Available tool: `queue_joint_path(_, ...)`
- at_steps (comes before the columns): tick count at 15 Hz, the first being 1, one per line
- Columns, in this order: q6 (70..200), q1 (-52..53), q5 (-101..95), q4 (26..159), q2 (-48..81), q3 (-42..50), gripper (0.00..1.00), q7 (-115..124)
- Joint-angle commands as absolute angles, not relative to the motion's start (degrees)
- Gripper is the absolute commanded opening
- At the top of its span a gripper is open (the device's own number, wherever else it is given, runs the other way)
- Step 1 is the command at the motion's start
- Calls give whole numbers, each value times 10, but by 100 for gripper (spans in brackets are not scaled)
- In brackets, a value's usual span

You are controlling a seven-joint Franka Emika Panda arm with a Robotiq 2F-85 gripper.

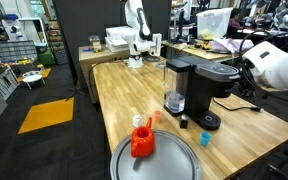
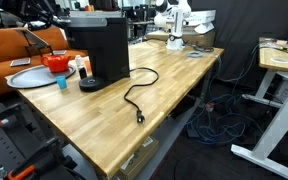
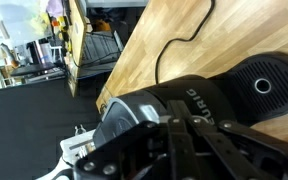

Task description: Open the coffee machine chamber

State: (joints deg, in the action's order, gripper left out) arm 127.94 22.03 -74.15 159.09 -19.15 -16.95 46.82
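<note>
Wooden surface (image 1: pixel 124 85) is carrying the coffee machine (image 1: pixel 197 90). I am holding the pincer (image 3: pixel 181 128) close by; its opening is unreadable. Risk: shoving the chamber (image 1: pixel 216 70) sideways and tipping the machine.

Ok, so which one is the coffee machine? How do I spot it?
Find the long wooden table. Near its end, beside the round grey tray, stands the coffee machine. It is the only tall black box there, with a clear water tank on its side; its neighbours are small, like the orange thing and the blue cup.
</note>
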Motion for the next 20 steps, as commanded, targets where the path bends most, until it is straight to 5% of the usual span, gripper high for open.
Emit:
queue_joint_path(1, 1287, 208, -759, 1584, -209, -163, 0, 444)
queue_joint_path(20, 1274, 209, -755, 1519, -227, -166, 0, 308)
